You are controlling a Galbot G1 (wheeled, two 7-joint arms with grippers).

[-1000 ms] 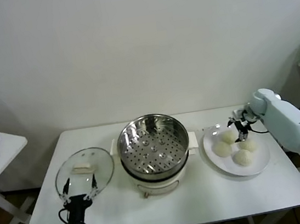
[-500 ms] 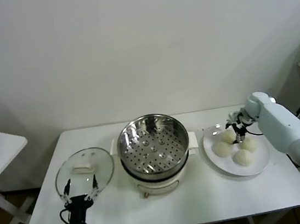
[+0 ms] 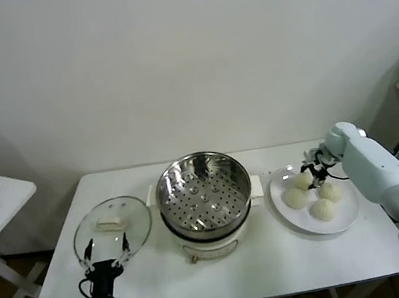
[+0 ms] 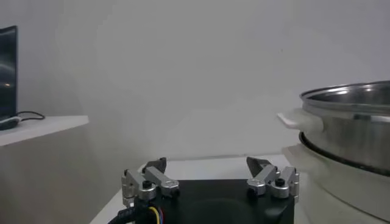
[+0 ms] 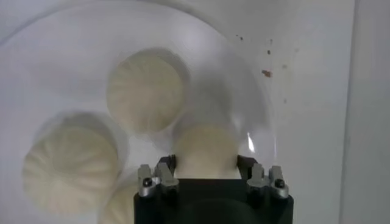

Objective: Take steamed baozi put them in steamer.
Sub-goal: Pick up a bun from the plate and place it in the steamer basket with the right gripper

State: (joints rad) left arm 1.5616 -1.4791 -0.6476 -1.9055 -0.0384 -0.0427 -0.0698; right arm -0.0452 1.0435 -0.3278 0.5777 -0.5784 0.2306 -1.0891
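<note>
Our right gripper (image 5: 206,163) clamps a steamed baozi (image 5: 205,149) on the plate (image 3: 347,212).
Three more buns lie just beside it; the steamer (image 3: 203,192) stands well off. Our left gripper (image 4: 210,175) waits with fingers apart.

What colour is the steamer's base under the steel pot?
Cream-white, under the shiny steamer; the head view shows it best.
</note>
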